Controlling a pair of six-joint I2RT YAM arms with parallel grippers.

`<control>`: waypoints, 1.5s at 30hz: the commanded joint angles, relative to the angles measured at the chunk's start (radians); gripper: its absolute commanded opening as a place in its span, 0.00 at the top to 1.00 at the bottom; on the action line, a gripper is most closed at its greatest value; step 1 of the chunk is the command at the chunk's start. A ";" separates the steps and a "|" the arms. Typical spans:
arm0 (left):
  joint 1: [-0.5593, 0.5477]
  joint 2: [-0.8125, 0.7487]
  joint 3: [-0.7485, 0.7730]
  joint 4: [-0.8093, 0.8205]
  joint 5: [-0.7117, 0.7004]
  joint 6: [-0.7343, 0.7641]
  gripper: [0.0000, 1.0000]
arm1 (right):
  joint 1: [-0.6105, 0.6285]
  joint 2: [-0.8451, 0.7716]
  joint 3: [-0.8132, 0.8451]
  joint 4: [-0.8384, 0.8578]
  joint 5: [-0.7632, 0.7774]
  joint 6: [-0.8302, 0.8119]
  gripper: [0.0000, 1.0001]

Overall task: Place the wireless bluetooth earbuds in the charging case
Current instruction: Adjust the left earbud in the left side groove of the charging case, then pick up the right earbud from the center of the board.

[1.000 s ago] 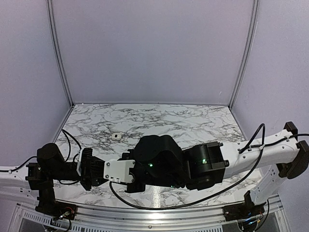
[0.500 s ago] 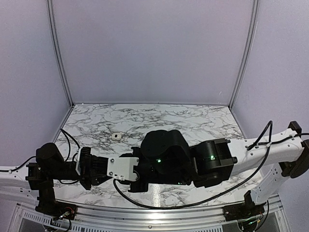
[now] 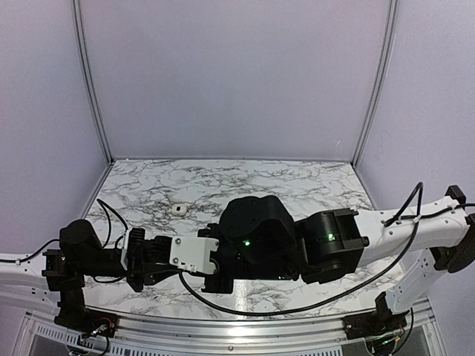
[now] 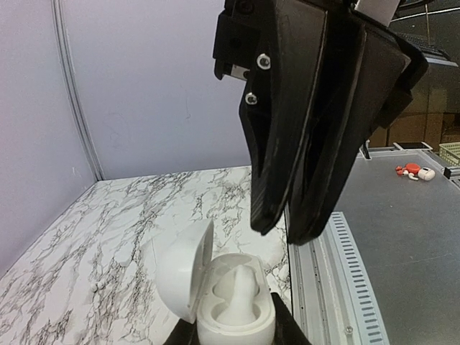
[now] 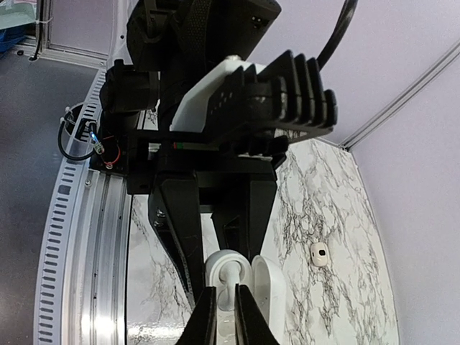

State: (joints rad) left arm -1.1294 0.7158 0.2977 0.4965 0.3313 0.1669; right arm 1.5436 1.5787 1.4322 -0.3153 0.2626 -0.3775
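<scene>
From above, both arms crowd the near-left of the tabletop (image 3: 297, 185), and their wrists hide the case. A small squarish white thing lies alone on the marble, well behind them.

At the left wrist, the left gripper (image 4: 228, 332) is clamped on the case (image 4: 233, 316) and holds it up off the marble. Its lid (image 4: 183, 277) is swung open to the left. A seated earbud (image 4: 237, 286) stands in a socket. The right gripper (image 4: 284, 230) hangs just above it, fingers pressed almost together, with a gap down to the earbud.

At the right wrist, those near-closed fingers point straight at the open case, with the small white thing off to the right.
</scene>
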 commanded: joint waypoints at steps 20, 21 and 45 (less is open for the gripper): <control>0.002 -0.003 0.012 0.030 -0.047 -0.007 1.00 | -0.078 -0.084 -0.049 0.076 -0.181 0.073 0.74; 0.002 0.001 0.012 0.031 -0.057 -0.013 1.00 | -0.091 -0.101 -0.050 0.080 -0.200 0.083 0.71; 0.006 -0.018 -0.024 0.073 -0.083 -0.041 1.00 | -0.935 -0.015 -0.343 0.196 -0.481 0.415 0.64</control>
State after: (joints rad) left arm -1.1267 0.7013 0.2829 0.5198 0.2455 0.1375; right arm 0.6785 1.4811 1.0992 -0.0853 -0.2020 0.0227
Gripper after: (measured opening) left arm 0.252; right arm 0.365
